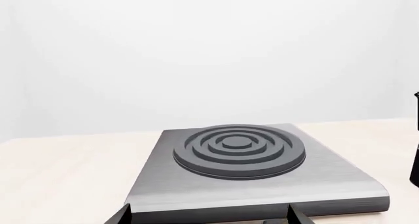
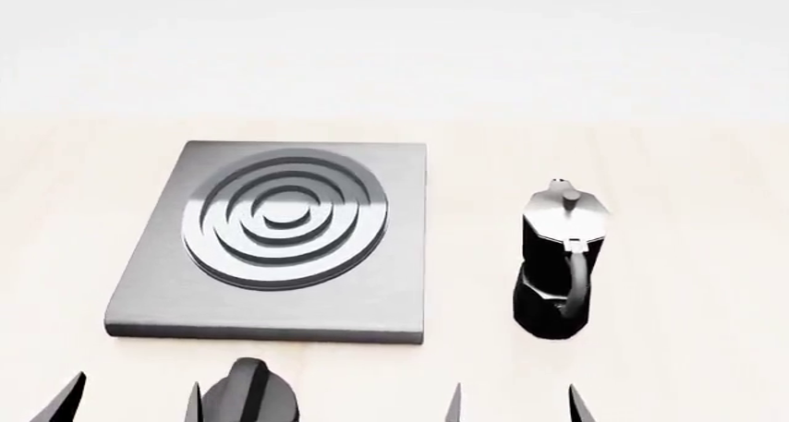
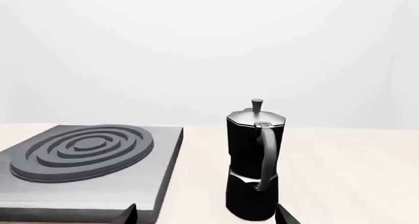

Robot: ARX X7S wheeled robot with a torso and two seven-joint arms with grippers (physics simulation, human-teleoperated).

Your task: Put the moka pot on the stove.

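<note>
Moka pot (image 2: 561, 260) upright on table right of stove (image 2: 277, 242), apart | right gripper (image 2: 512, 403) released, nearer, pot just beyond, handle facing it | left gripper (image 2: 129, 399) released, empty

The stove (image 2: 148, 293) looks like brushed grey metal, its ring burner (image 2: 285, 218) darker and matt. The moka pot (image 2: 555, 293) has a glossy black faceted body. The bench (image 2: 690, 256) is pale, smooth wood-toned.
</note>
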